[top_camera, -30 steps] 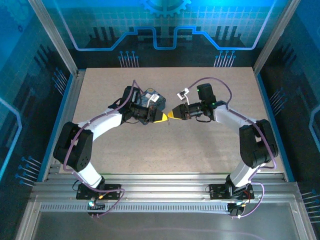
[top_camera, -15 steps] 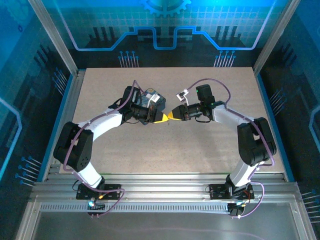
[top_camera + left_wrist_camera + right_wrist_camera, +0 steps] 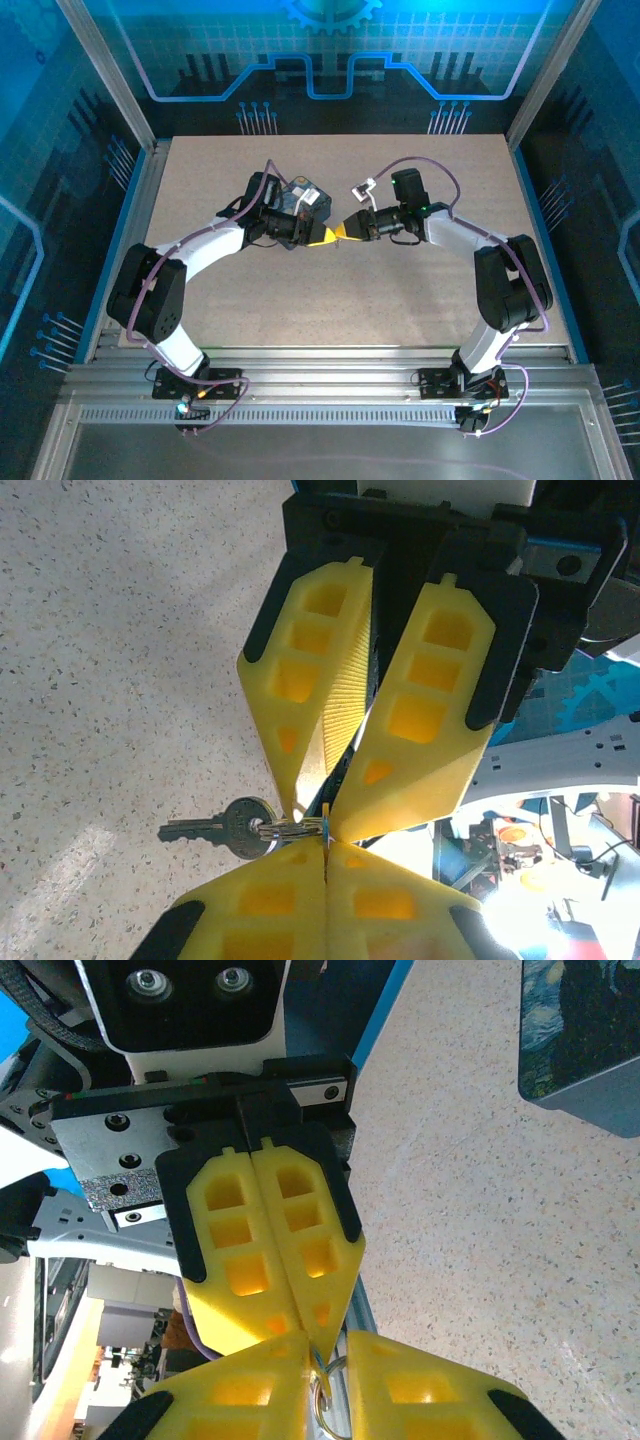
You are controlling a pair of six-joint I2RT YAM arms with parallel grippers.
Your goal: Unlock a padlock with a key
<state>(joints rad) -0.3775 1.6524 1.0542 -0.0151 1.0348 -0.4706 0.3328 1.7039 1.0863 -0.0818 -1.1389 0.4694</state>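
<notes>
— Since the key (image 3: 205,830) hangs off its key ring (image 3: 275,830) rather than sitting in a grip, how do you reckon it will handle?

— Light, stiff and slick, I'd judge. It is thin flat metal against yellow plastic. It won't bend, but it could twist or slide if pinched on an edge.

— Where is it exactly?

— Just beside the spot where the two grippers meet tip to tip. Its blade points away from them, over the bare table (image 3: 100,630) and near the blue box (image 3: 580,1040).

— And the jaws?

— The left gripper (image 3: 327,855) has its jaws clenched flat together. Anything caught at their very tip is too small to tell. The right gripper (image 3: 327,1360) has its jaws standing close around the ring, but whether they truly pinch it I cannot tell.

— So hold it by the ring?

— That looks a poor hold, because the key would swing freely. Better to take the round head flat between the pads with the blade sticking out, rigid enough for the padlock.
</notes>
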